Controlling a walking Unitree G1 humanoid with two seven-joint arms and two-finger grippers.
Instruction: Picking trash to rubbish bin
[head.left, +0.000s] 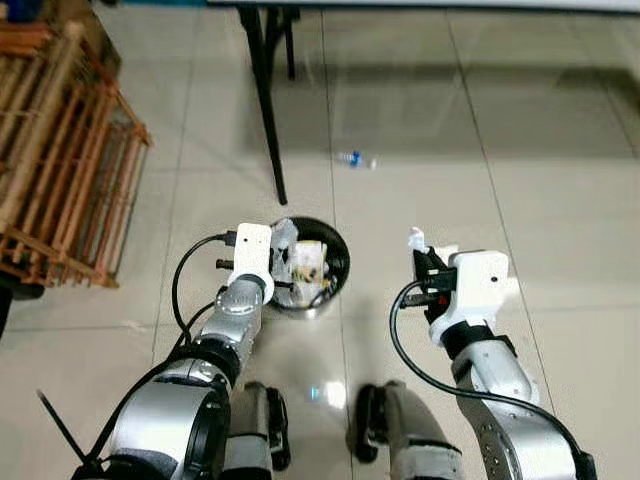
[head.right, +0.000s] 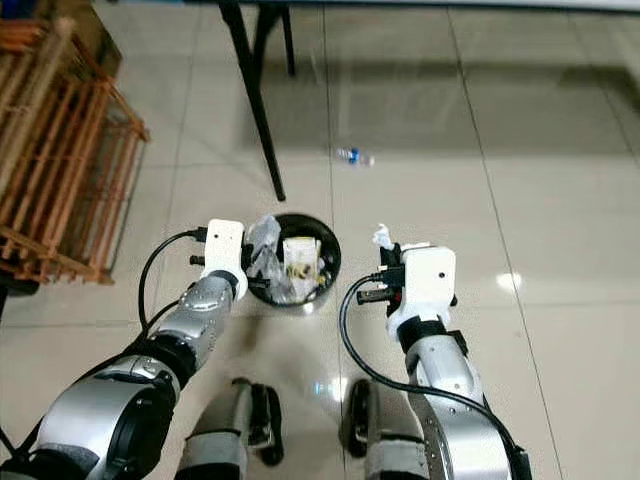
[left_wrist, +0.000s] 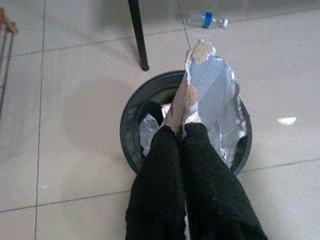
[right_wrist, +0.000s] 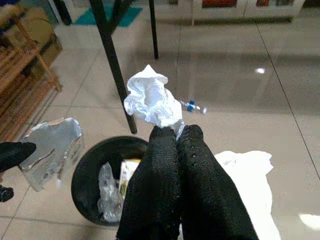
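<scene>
A round black rubbish bin (head.left: 338, 262) stands on the tiled floor, holding a pale carton (head.left: 308, 262) and crumpled clear plastic. My left gripper (left_wrist: 178, 131) is shut on a torn silver foil wrapper (left_wrist: 212, 95) and hangs over the bin's left rim. To the right of the bin, my right gripper (right_wrist: 176, 131) is shut on a crumpled white tissue (right_wrist: 150, 100), well above the floor. A small plastic bottle (head.left: 354, 159) with a blue label lies on the floor beyond the bin.
A black table leg (head.left: 265, 100) stands just behind the bin. A wooden slatted rack (head.left: 60, 150) is at the far left. Open tiles stretch to the right.
</scene>
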